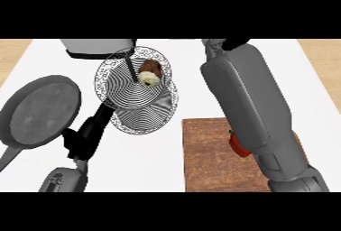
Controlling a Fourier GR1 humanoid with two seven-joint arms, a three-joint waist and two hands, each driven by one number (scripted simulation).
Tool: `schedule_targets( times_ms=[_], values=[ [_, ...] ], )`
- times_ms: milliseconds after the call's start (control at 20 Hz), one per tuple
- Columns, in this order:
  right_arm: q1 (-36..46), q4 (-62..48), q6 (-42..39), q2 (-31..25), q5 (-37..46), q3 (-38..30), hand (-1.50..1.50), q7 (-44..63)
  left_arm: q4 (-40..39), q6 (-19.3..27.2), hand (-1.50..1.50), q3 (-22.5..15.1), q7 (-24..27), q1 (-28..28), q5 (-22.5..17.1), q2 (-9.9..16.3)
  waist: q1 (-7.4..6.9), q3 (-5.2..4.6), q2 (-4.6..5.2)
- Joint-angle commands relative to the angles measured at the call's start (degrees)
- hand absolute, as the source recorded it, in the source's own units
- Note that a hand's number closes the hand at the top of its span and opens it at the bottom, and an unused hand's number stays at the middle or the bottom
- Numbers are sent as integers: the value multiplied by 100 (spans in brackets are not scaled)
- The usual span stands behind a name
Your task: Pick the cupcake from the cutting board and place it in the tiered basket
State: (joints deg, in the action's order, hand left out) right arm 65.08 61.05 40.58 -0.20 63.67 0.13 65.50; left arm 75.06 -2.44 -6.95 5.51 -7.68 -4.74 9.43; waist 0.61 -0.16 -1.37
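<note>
Sitting on the top tier of the tiered basket (136, 97) is the cupcake (150, 73), brown wrapper with pale frosting, lying tipped on its side and touching the basket's centre post. So it's already off the cutting board (209, 155).

Right arm stretches way up the right side of the view, and the right hand (230, 43) is mostly cut off at the top edge. Only a bit of black shows there, so I honestly can't tell whether it's released or clenched. From that hand, the cupcake is off to the left and a little nearer the robot, apart from it, nothing touching.

Left hand (83, 137) is low on the left side, black, fingers pointing up toward the basket's lower rim and looking relaxed, not grasping anything. The cupcake is up and to the right of it, well apart, with the basket's lower tier in between.

Other stuff: a grey frying pan (40, 110) just left of the left hand on the white tabletop (136, 164), a grey pot (93, 48) behind the basket, and something red (238, 145) on the cutting board, half hidden under the right forearm.
</note>
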Motion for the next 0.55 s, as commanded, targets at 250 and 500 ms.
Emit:
schedule_targets(
  times_ms=[250,500],
  values=[
    [-996,2363,56,20,810,-81,-150,1250,32,85,0,213,34,307,-74,98,404,16,-151],
    [-2177,3780,-624,20,774,186,-150,1232,148,93,0,251,2,445,-91,148,546,22,-183]
  ],
)
